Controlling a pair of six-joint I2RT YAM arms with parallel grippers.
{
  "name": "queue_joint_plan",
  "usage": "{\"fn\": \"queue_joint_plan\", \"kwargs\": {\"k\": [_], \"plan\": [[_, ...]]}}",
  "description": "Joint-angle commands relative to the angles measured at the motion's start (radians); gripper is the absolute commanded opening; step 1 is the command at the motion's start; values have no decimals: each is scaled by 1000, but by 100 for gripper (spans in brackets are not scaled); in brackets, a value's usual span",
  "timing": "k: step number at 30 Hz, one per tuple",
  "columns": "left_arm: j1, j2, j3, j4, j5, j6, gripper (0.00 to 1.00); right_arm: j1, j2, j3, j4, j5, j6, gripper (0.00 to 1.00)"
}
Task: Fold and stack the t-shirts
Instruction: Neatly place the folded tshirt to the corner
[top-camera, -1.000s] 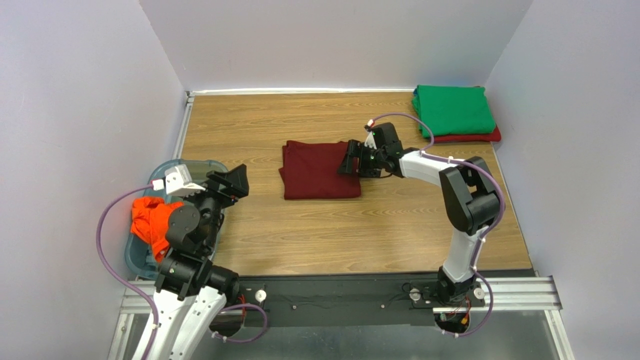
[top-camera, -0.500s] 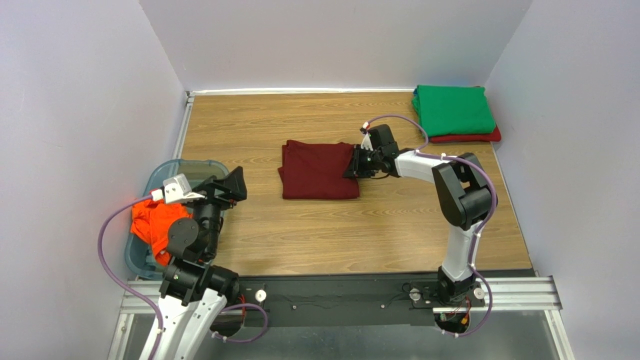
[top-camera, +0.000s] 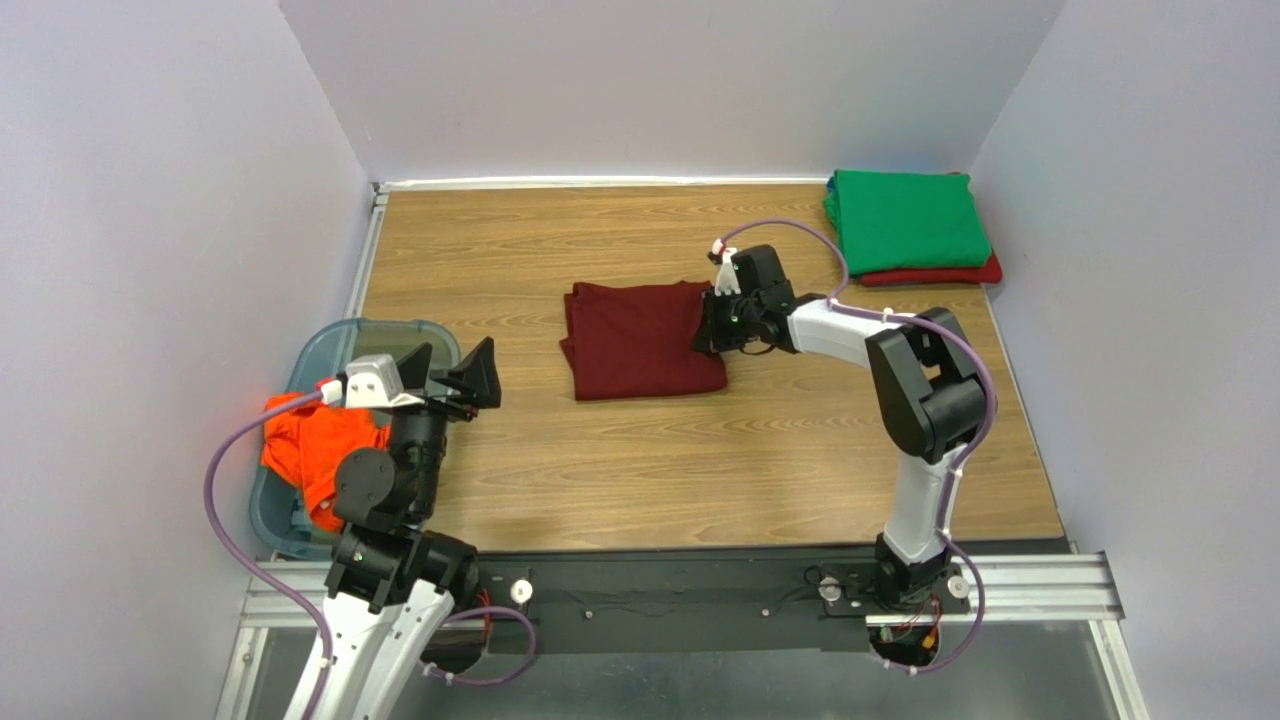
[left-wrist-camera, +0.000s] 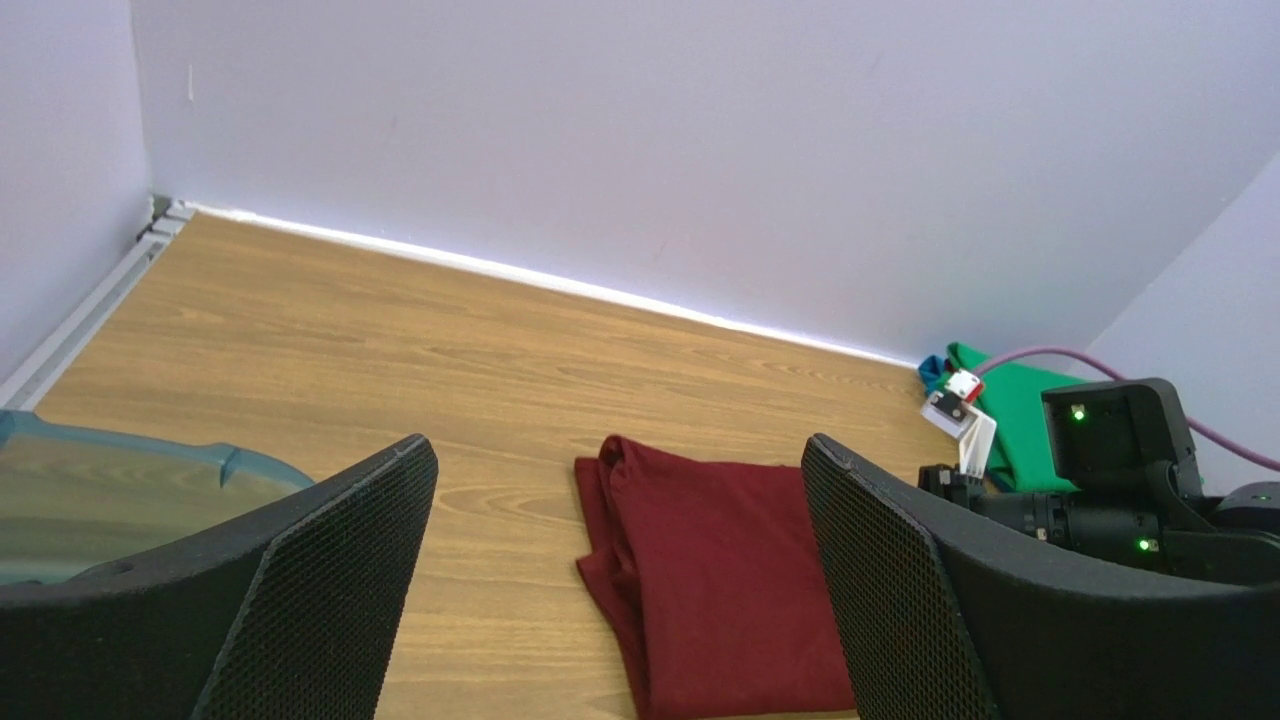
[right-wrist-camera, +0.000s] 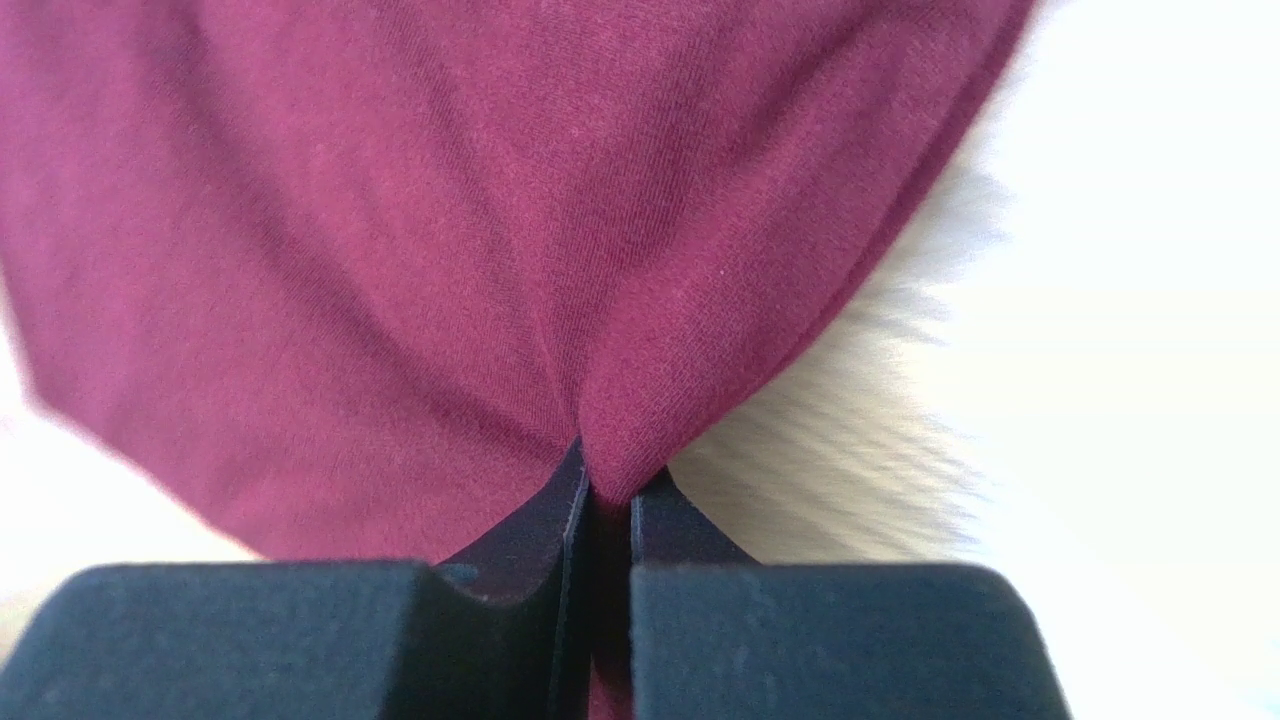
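A folded dark maroon t-shirt (top-camera: 643, 342) lies mid-table, also seen in the left wrist view as the maroon t-shirt (left-wrist-camera: 721, 578). My right gripper (top-camera: 711, 326) is shut on its right edge; in the right wrist view the gripper (right-wrist-camera: 607, 495) pinches a bunched fold of the maroon cloth (right-wrist-camera: 451, 225). A green t-shirt (top-camera: 906, 219) lies folded on top of a red t-shirt (top-camera: 935, 275) at the back right. A bright orange t-shirt (top-camera: 308, 450) sits crumpled in the bin. My left gripper (top-camera: 458, 378) hovers open near the bin, its fingers (left-wrist-camera: 316, 585) wide apart and empty.
A teal plastic bin (top-camera: 338, 348) stands at the table's left edge, its rim (left-wrist-camera: 135, 440) showing in the left wrist view. Pale walls enclose the wooden table (top-camera: 601, 465) on three sides. The right arm's purple cable (top-camera: 781, 233) loops above the shirt.
The right gripper has closed on the maroon t-shirt's right edge and shifted slightly back. The left arm has drawn back a little toward the near edge, still open.
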Motion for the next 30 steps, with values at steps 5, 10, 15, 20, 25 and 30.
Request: {"fn": "queue_joint_plan", "kwargs": {"k": [5, 10, 15, 20, 25, 30], "plan": [[-2, -59, -43, 88, 50, 56, 98, 2, -76, 60, -53, 320, -225, 1], [-2, -21, -37, 85, 70, 74, 98, 0, -74, 106, -62, 431, -355, 1], [-2, -12, -34, 76, 53, 76, 98, -3, -53, 165, -62, 602, -525, 1], [-2, -20, -32, 62, 35, 77, 98, -24, -21, 221, -60, 722, -664, 1], [-2, -6, -32, 61, 30, 82, 98, -69, -22, 257, -62, 736, -728, 1], [-2, 14, -28, 55, 9, 83, 98, -101, -14, 309, -62, 762, -812, 1]]}}
